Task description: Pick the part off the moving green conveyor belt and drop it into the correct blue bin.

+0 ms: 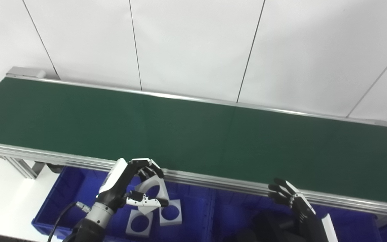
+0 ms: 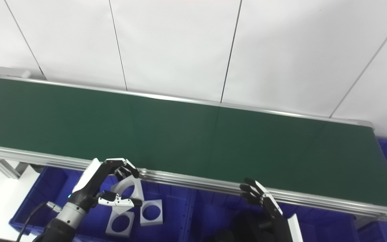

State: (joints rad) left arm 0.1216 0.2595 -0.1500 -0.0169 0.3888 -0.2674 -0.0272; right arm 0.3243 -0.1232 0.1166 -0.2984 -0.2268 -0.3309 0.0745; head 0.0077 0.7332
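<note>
The green conveyor belt (image 1: pixel 193 134) runs across the view with no part on it. My left hand (image 1: pixel 126 185) is below the belt's front rail, over the left blue bin (image 1: pixel 66 188). Its fingers and thumb are closed on a white part with a round hole (image 1: pixel 156 184), held tilted above the bin; it also shows in the right eye view (image 2: pixel 131 188). My right hand (image 1: pixel 291 200) is at the lower right, just below the belt's front rail, fingers spread and holding nothing.
Two white square parts with round holes (image 1: pixel 139 223) (image 1: pixel 170 212) lie in the left bin under my left hand. A second blue bin (image 1: pixel 233 208) to the right holds dark parts (image 1: pixel 270 225). An aluminium frame leg (image 1: pixel 20 168) stands at the left. A white wall is behind.
</note>
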